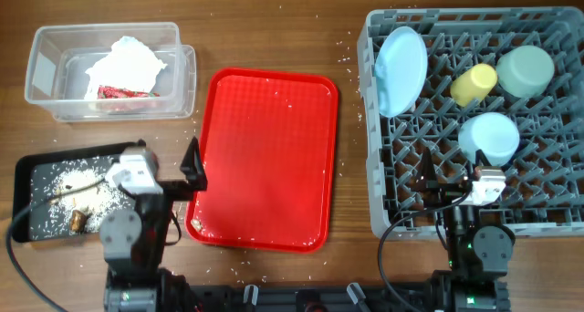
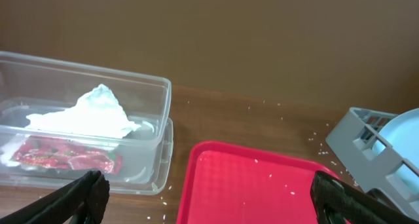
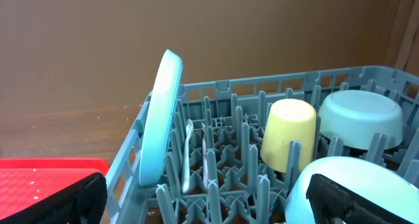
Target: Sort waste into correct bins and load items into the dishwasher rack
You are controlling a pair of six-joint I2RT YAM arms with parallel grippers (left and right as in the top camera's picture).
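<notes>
The right gripper (image 3: 213,199) is hanging with its jaws wide apart and nothing between them, low over the dishwasher rack (image 3: 216,90). A careless drop or swing is what is risking trouble here. The fingers could snag on the pegs, nudge the light blue bowl (image 3: 340,185) lying just beside the right finger, or tip the light blue plate (image 3: 160,119) standing on edge ahead and to the left. A white utensil (image 3: 188,152) is standing between pegs just right of that plate. The yellow-green cup (image 3: 285,135) and pale green bowl (image 3: 357,122) are sitting further ahead to the right.

The left gripper (image 2: 209,196) is gaping too, empty, over the left edge of the red tray (image 2: 262,185). Going lower, it could catch that rim and shove the tray. Ahead to its left, the clear tub (image 2: 160,119) is holding a napkin (image 2: 91,112) and a red wrapper (image 2: 65,155). The black tray (image 1: 27,180), carrying scraps and rice (image 1: 78,189), is lying to its left and a little behind.
</notes>
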